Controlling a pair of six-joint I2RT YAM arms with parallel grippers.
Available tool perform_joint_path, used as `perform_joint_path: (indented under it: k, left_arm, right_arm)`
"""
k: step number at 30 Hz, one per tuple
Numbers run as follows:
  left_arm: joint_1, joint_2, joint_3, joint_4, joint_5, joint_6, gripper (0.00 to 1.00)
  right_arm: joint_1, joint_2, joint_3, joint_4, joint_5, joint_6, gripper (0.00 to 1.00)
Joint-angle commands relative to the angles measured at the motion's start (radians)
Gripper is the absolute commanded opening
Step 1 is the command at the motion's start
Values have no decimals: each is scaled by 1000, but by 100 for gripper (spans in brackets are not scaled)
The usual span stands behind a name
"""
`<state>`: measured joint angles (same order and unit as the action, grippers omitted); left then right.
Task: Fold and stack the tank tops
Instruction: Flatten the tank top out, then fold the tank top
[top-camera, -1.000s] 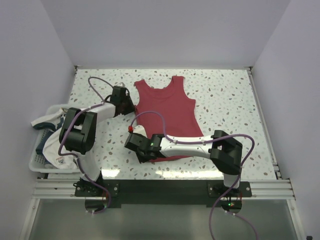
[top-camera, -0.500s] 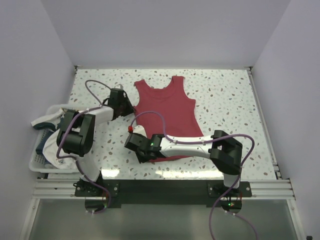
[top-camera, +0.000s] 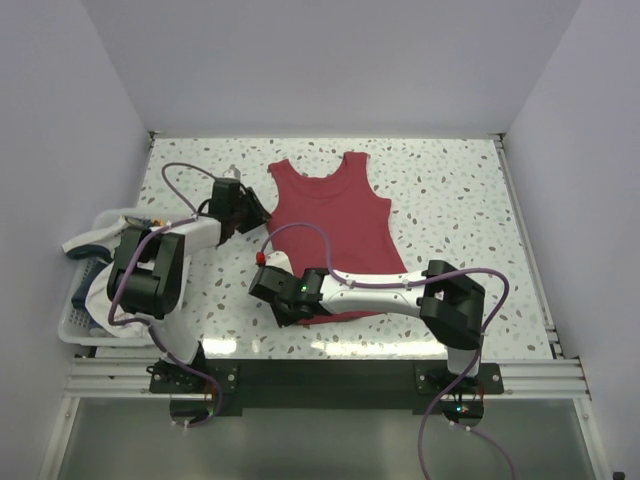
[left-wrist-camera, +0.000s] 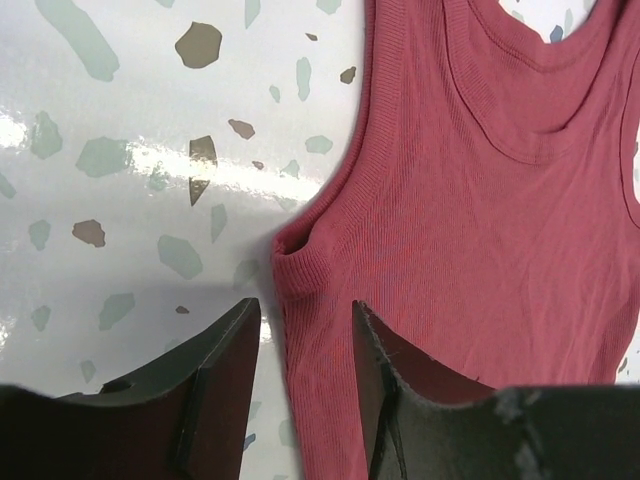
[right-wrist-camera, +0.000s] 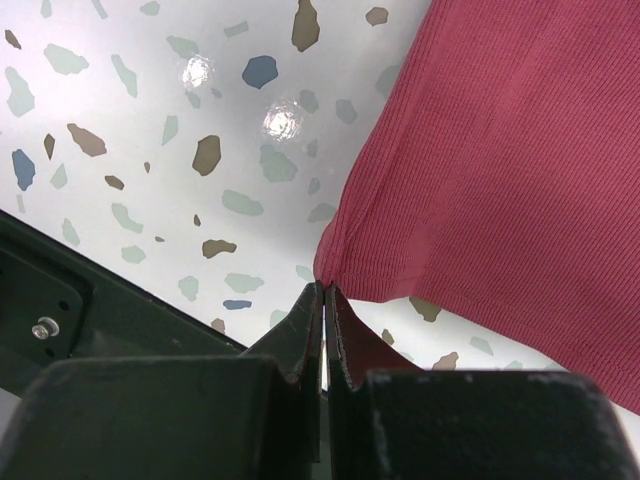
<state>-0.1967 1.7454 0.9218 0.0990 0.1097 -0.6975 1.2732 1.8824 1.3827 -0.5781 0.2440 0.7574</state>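
The dark red tank top (top-camera: 335, 225) lies flat on the speckled table, neck toward the far side. My left gripper (left-wrist-camera: 305, 310) stands open at its left armhole. The side edge of the red tank top (left-wrist-camera: 480, 200) lies between the jaws, which are apart and not pinching it. My right gripper (right-wrist-camera: 325, 287) is shut on the bottom-left hem corner of the red tank top (right-wrist-camera: 520, 150), near the table's front edge. In the top view the left gripper (top-camera: 255, 208) and right gripper (top-camera: 283, 305) both sit on the top's left side. The white tank top (top-camera: 100, 285) lies crumpled in a basket.
A white plastic basket (top-camera: 72, 328) sits off the table's left edge beside the left arm. White walls enclose the table at the back and on both sides. A black rail runs along the front edge by the arm bases.
The left gripper's jaws have widened, and its wrist has shifted slightly to the left. The right arm and the red tank top have not visibly moved.
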Motion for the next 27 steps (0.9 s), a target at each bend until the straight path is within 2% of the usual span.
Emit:
perform_joint_path:
  k: [1,9,13,14,16,18,27]
  left_arm:
    - [8,34,26,51,18,-13,46]
    - [8,106,69,25,-5,-11,33]
    - [8,112,81,4,-21,-17,16]
    - [8,111,84,-7,-31,-17,8]
    - [8,92,86,-30,-73,-19,3]
    - [9,66,81,-41,-106,-23,0]
    - [26,6,135,-183,-251,-25,0]
  right_arm:
    - [-3,-6,12,6,3,10,0]
    - [-3,-5,24,-2,6,3,0]
    - [0,1,27,7,-12,2,0]
    - [0,3,27,14,-20,2,0]
    - [8,12,38,18,-40,3,0]
    - [18,26,53,20,-52,3,0]
    - [28,101,167,35,-143,-1,0]
